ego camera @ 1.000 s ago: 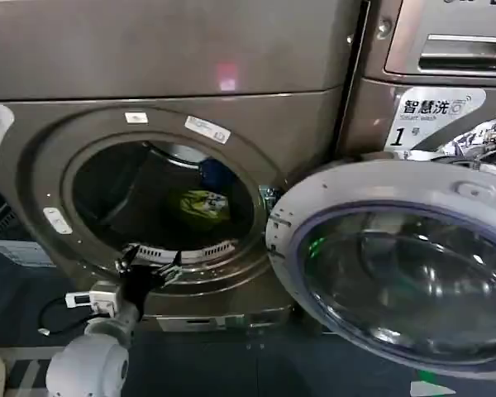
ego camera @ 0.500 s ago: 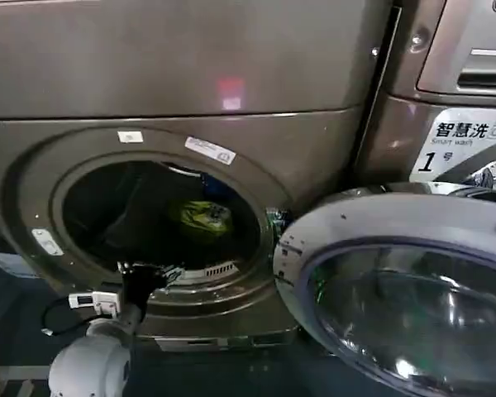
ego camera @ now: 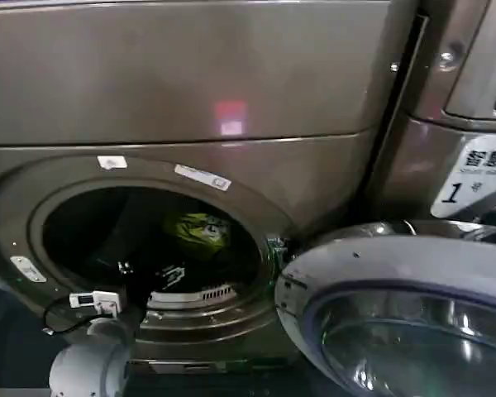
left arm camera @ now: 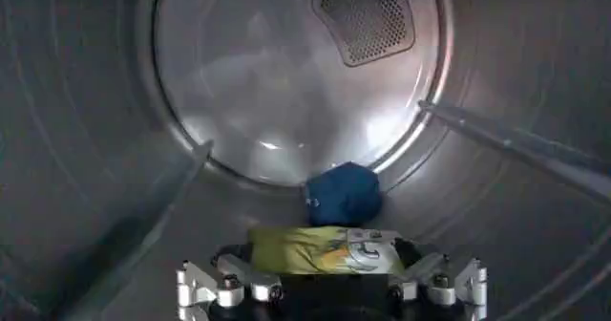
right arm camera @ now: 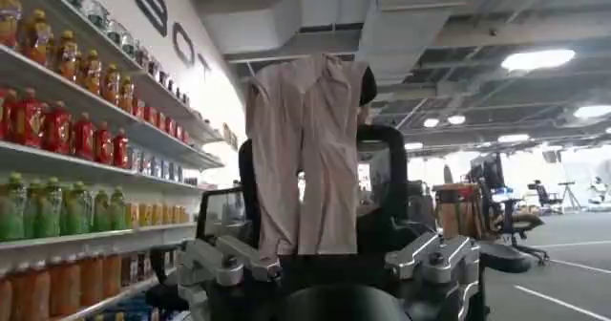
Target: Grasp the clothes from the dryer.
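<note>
The dryer [ego camera: 314, 165] is bronze-brown, with its round porthole open and its grey-rimmed glass door [ego camera: 397, 273] swung out to the right. Among the clothes, a yellow-green garment [ego camera: 200, 227] lies deep in the drum. My left gripper [ego camera: 161, 277] reaches through the porthole's lower rim. In the left wrist view my left gripper [left arm camera: 329, 285] is open, and the yellow-green garment [left arm camera: 325, 249] lies on the drum floor just ahead, between the spread fingers. A navy garment [left arm camera: 342, 194] sits bunched behind it. My right gripper [right arm camera: 315, 199] is held away from the dryer, open.
A neighbouring machine with a white "1" sticker [ego camera: 452, 192] stands at the right. Drum paddles [left arm camera: 516, 146] jut from the drum wall. A pale pink cloth [right arm camera: 305, 151] shows between the right fingers; shelves of bottles [right arm camera: 67, 141] line the room beyond.
My left gripper has moved from the porthole's lower rim into the drum, toward the yellow-green garment. The head view has come closer to the dryer.
</note>
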You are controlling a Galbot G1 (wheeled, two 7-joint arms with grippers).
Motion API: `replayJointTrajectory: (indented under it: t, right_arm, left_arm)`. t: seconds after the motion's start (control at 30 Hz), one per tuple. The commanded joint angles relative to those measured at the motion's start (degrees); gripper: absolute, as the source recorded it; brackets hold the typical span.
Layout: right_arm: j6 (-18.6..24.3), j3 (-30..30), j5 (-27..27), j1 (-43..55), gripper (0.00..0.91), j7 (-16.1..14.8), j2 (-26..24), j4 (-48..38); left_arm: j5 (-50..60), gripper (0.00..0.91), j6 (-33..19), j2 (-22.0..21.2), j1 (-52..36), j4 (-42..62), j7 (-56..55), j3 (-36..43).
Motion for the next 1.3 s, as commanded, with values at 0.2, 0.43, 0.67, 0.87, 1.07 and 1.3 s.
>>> replayJointTrajectory:
  t: [0.2, 0.43, 0.67, 0.87, 1.07, 1.3]
  right_arm:
    - [0.32, -1.05, 0.04, 0.45, 0.907, -0.06, -0.2, 0.52]
    - [0.3, -1.65, 0.03, 0.63, 0.907, -0.06, -0.48, 0.82]
    - [0.27, -2.19, -0.12, 1.14, 0.907, -0.05, -0.85, 0.85]
    - [0.48, -1.58, -0.15, 0.55, 0.907, -0.29, -0.98, 0.19]
    - [0.8, -1.41, -0.3, 0.35, 0.907, -0.5, -0.63, -0.12]
    - [0.78, -1.39, -0.38, 0.34, 0.907, -0.65, -0.84, 0.15]
  left_arm:
    - [0.25, 0.907, -6.03, 0.72, -15.59, 19.39, -2.16, 2.78]
    - [-0.16, 0.907, -8.36, 0.36, -26.49, 30.1, -1.67, 2.96]
    - [0.89, 0.907, -11.34, -0.37, -33.55, 40.78, 0.29, 2.66]
    - [2.84, 0.907, -14.47, -0.9, -39.47, 52.34, 1.72, 2.61]
    - [4.77, 0.907, -16.72, -1.16, -40.68, 56.3, 1.72, 2.65]
    - [28.03, 0.907, -21.76, -0.61, -48.73, 65.83, 17.93, 2.15]
